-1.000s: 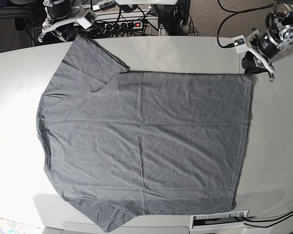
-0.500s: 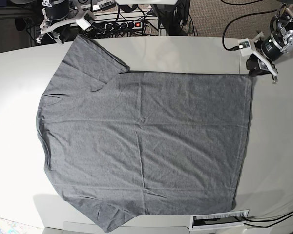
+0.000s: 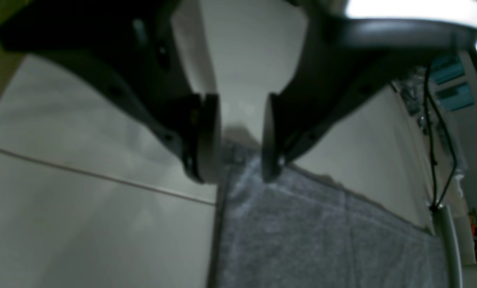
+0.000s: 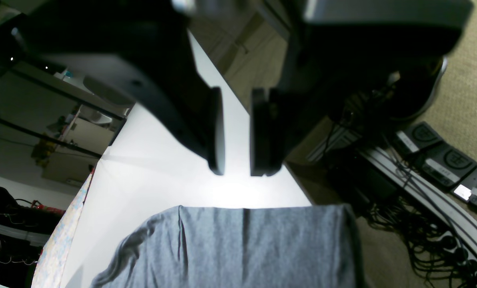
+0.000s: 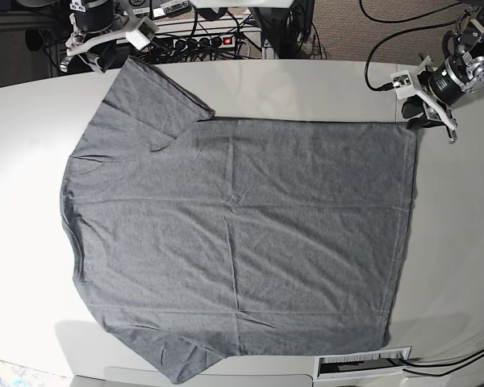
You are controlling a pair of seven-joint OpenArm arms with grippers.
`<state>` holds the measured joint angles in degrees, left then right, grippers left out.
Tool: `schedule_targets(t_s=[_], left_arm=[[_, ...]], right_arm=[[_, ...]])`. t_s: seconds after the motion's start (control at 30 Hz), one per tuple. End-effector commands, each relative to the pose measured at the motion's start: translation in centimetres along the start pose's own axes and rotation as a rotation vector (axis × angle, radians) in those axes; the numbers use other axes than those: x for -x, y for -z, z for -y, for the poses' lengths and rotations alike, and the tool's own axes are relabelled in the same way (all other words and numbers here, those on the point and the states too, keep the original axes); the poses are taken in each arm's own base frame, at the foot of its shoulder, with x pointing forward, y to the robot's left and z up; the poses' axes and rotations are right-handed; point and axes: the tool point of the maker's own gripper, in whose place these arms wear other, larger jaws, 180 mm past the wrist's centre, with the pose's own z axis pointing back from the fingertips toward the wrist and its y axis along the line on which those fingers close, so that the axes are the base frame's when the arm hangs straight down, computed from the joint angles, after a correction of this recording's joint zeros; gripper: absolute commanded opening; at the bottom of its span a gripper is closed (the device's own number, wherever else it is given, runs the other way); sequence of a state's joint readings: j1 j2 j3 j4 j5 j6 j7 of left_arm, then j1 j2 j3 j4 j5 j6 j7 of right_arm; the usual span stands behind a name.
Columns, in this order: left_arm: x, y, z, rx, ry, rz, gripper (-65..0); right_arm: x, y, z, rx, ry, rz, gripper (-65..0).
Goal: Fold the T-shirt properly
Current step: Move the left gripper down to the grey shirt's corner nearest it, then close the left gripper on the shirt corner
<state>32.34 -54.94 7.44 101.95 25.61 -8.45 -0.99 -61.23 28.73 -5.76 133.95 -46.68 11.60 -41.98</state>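
Left gripper: jaws parted, nothing between the pads; it hangs just above the hem corner of the T-shirt, at the far right of the base view.
Right gripper: jaws apart with a narrow gap, empty; it sits just past the sleeve end, near the table edge at the far left of the base view.
T-shirt: spread flat on the table, collar end to the base view's left, hem to its right, one sleeve toward each long side; only light creases.
Step in hand: judged to be lining up on the far edge for a first lengthwise fold; no cloth is held yet.
Doing it well: each gripper should come down astride the cloth edge and take both layers. Both should probably lift together and carry evenly, so the fold line runs straight.
Risk: the right gripper's narrow gap may push the sleeve away instead of straddling it.
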Motion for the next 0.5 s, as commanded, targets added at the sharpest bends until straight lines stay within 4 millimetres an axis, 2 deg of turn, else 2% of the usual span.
schedule_targets(t_s=[0.0, 0.13, 0.33, 0.47], left_arm=[[0.2, -0.1, -1.2, -0.029, 0.016, 0.005, -46.0], [1.6, 0.4, -1.5, -0.038, 0.001, -0.031, -46.0], [1.6, 0.6, -2.0, -0.050, 0.001, -0.031, -46.0], [1.1, 0.9, -0.3, 0.019, -0.037, -0.018, -46.0]], right_arm=[[-0.2, -0.3, 0.9, 0.032, -0.004, 0.010, -52.9], [-0.2, -0.3, 0.9, 0.033, -0.004, 0.009, -52.9], [-0.2, -0.3, 0.9, 0.033, -0.004, 0.009, -52.9], [-0.2, -0.3, 0.9, 0.032, -0.004, 0.010, -52.9]])
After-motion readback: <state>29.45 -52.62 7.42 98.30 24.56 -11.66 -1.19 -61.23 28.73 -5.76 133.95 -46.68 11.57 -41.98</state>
